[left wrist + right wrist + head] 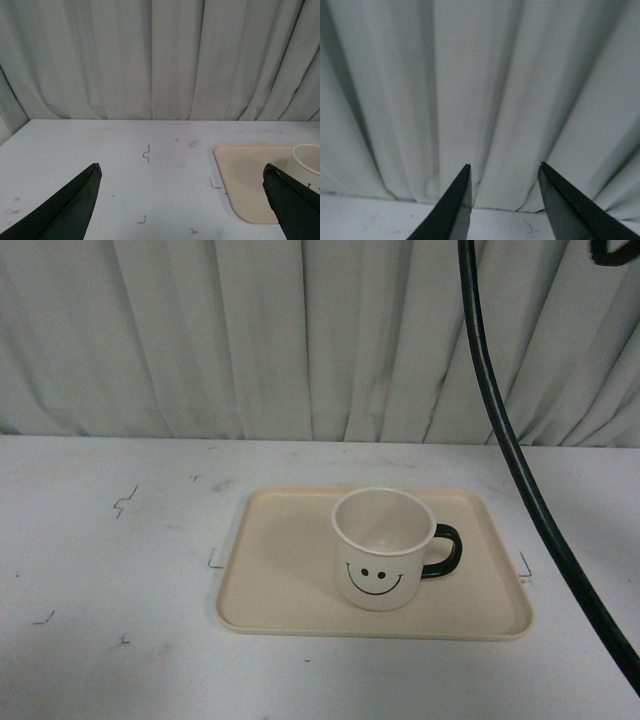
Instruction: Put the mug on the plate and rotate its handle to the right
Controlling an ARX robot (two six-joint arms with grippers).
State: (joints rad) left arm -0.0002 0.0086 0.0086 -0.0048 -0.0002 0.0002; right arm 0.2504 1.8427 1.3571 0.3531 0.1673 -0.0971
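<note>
Left tool (181, 192): black fingers spread wide, nothing between them, held above the white bench (125, 165) with the plate's corner off to one side of it. Right tool (505, 200): fingers parted with a clear gap, empty, raised and facing the pale pleated curtain (480, 90). Mug (383, 548): cream-white, upright, empty inside, standing on the plate (280, 570) right of its centre, smiley face turned toward the robot. Handle (443, 550): glossy black loop, pointing to the right, over the plate surface and clear of its rim. Plate: beige rectangular tray with rounded corners, flat on the bench, near small dark marks (124, 502) on the bench top. Black cable (520, 470): hangs down across the right side of the front view.
</note>
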